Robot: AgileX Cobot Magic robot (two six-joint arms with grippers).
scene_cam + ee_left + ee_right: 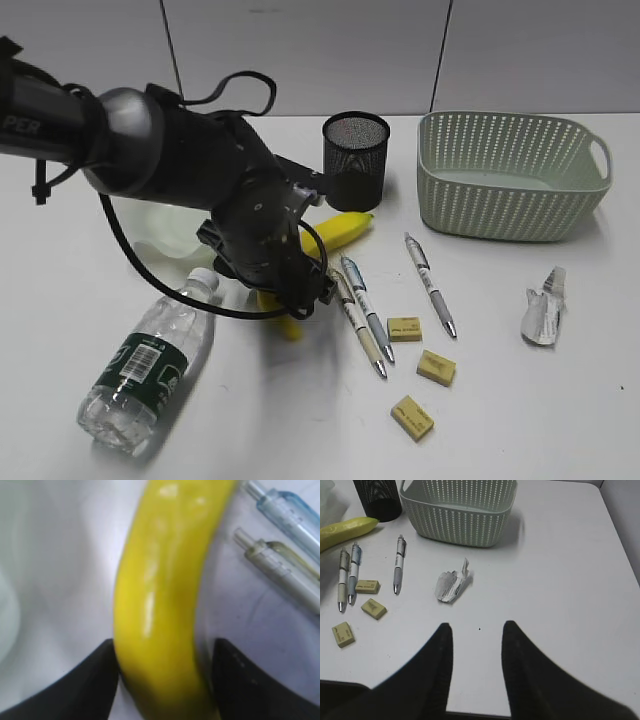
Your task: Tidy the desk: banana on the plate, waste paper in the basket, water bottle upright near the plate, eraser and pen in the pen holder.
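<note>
We see the left fingers (165, 680) closing around the banana (165, 595), which lies on the bench (520, 400) beside two pens (360, 310) (plate (170, 232) just behind); right fingers (475, 665) spread, holding nothing.

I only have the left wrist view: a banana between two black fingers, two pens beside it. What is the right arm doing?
Observer: The right pincer is open over bare desk, holding nothing; the waste paper lies ahead of it.
Operator: Is the water bottle standing?
Observer: No, the water bottle lies on its side, left of the banana.
Operator: And the plate?
Observer: The plate sits just behind the bottle's cap, partly hidden by the left arm.
</note>
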